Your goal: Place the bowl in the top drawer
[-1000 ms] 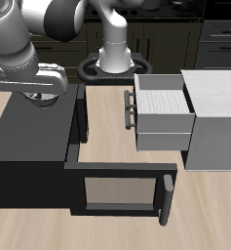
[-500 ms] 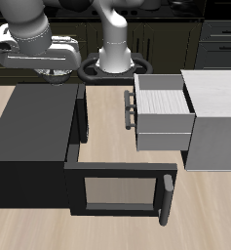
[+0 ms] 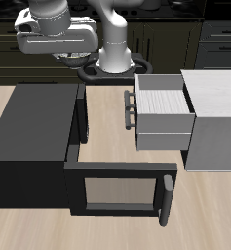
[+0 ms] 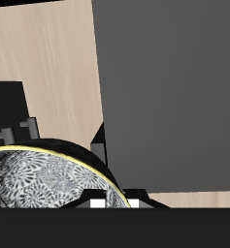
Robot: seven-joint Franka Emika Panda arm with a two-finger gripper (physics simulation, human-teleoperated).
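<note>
Black cabinet (image 3: 34, 132) at the frame's left now lies clear of the gripper (image 3: 70, 61), which has risen and moved to the right. The wrist view shows the jaws pinching the bowl (image 4: 44, 184), carried aloft. At the right the top drawer (image 3: 164, 115) stands open — transfer comes next.

Arm with the bowl (image 4: 44, 184), higher and farther back over the black cabinet (image 3: 34, 137) than before.

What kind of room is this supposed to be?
Probably a simulated kitchen: a wooden table holding a black cabinet with its door open, a pale grey cabinet with its top drawer pulled out, dark cupboards behind.
</note>
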